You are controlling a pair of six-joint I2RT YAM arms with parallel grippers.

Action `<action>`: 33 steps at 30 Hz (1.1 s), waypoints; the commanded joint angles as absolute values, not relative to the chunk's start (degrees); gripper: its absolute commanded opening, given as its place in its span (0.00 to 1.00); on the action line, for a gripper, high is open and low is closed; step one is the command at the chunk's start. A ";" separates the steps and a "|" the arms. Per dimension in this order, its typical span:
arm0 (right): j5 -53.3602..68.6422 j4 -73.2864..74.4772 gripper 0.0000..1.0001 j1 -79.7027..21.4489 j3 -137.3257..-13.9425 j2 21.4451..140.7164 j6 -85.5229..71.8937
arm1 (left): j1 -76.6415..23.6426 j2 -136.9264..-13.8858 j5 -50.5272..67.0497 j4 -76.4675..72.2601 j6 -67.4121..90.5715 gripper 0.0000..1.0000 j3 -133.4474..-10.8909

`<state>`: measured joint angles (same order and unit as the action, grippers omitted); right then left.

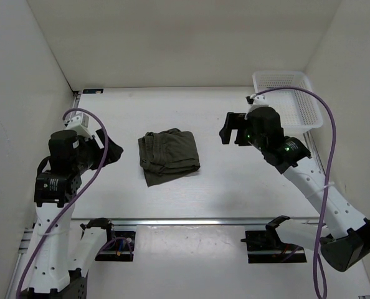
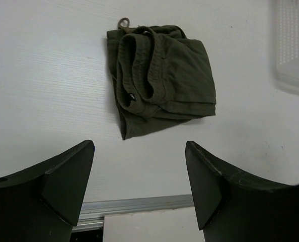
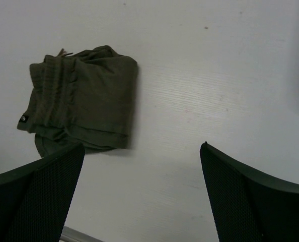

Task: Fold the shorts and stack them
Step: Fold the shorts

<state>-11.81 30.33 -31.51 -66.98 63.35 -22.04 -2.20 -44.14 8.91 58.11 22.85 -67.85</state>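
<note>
My shorts (image 1: 169,156) lie on the white desk (image 1: 235,187), about in the middle and a bit nearer the left edge. They are dark green and folded into a small, thick bundle. The bundle is not quite square, and one bottom layer sticks out toward the near edge. From my left wrist I see the shorts (image 2: 159,80) with the bunched-up waist part lying on top. There is a tiny black tag on it.

My left fingers (image 1: 112,151) are on the left side of the shorts, near them but not touching. They are spread wide apart, and nothing is between them (image 2: 139,151). I only see bare desk there.

My right fingers (image 1: 231,131) are on the right side of the shorts, with a strip of bare desk between us. They are spread wide too and hold nothing (image 3: 142,151). From that wrist the shorts (image 3: 81,98) look flat and tidy, with one smooth folded side.

A white basket (image 1: 297,106) with little holes sits in the far right corner of the desk, well apart from the shorts.
</note>
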 commanded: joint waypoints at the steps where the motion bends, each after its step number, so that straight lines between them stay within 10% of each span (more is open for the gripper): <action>1: -4.40 23.20 1.00 -31.46 -69.08 62.92 -12.93 | -2.20 -44.82 16.67 56.26 19.51 0.84 -68.47; 5: -3.87 24.34 1.00 -31.46 -71.53 64.86 -9.76 | -2.20 -50.70 20.56 55.02 18.90 0.84 -67.94; 10: -5.01 28.12 0.93 -31.46 -71.99 69.16 -12.91 | -6.58 -61.42 19.96 49.23 22.23 0.49 -65.92; 16: -8.17 30.05 0.53 -31.46 -68.65 67.86 -15.81 | -9.84 -77.49 3.44 46.14 24.96 0.10 -72.41; 20: -10.36 31.99 0.27 -31.46 -66.54 65.57 -16.96 | -10.37 -87.96 2.90 44.83 24.96 0.10 -78.30; 33: -12.04 35.68 0.26 -31.46 -61.79 61.27 -19.86 | -12.48 -111.52 1.49 42.54 28.03 0.10 -85.96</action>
